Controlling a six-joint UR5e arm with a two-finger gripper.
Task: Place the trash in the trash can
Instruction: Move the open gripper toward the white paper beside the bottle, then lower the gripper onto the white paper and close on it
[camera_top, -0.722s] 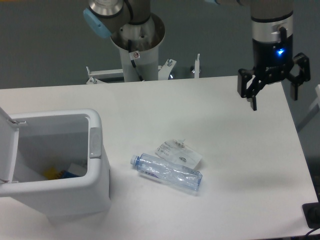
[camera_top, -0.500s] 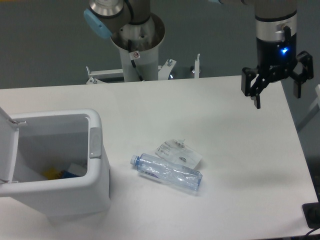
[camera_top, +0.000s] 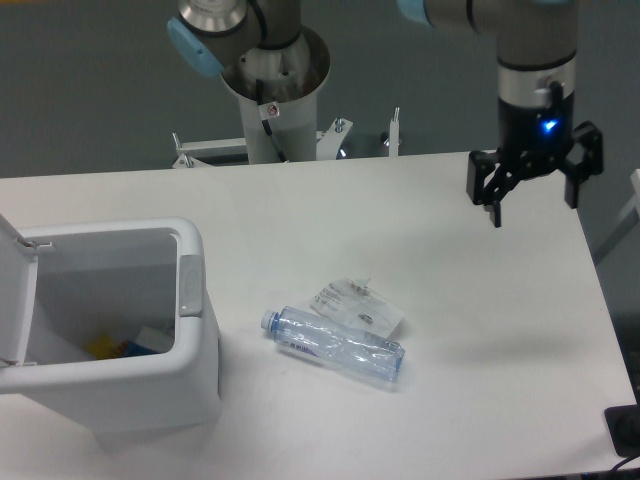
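Observation:
A crushed clear bluish water bottle (camera_top: 335, 345) lies on its side on the white table (camera_top: 300, 220), cap end to the left. A flat clear wrapper with dark print (camera_top: 357, 304) lies just behind it, touching it. The white trash can (camera_top: 190, 360) stands at the front left with its lid (camera_top: 15, 300) swung open to the left and a grey tab (camera_top: 189, 286) on its rim. My gripper (camera_top: 533, 208) hangs open and empty above the table's far right, well away from the trash.
The arm's base column (camera_top: 270, 95) stands behind the table's back edge, with metal brackets (camera_top: 340, 135) beside it. The bin holds some coloured items (camera_top: 120, 348). A dark object (camera_top: 625, 430) sits off the table's front right corner.
My gripper has shifted slightly left and down from its spot at the far right edge. The bottle, wrapper and bin have not moved.

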